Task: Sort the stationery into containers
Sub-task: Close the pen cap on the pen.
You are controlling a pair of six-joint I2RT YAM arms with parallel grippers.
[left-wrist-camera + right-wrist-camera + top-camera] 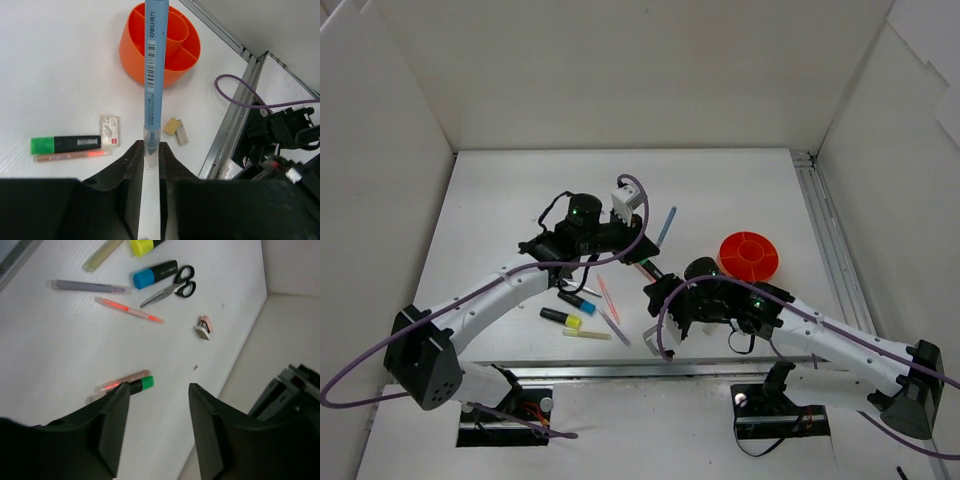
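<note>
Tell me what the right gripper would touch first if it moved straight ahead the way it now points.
Probably the green-tipped highlighter, lying beside a pink pen just past one fingertip. The right gripper is open, and between its fingers only bare table shows. Depth is unclear.

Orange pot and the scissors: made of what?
Orange pot: likely moulded plastic; uniform colour, thin inner dividers, soft sheen. Scissors: dull grey blades, probably metal; black loop handles, probably plastic.
</note>
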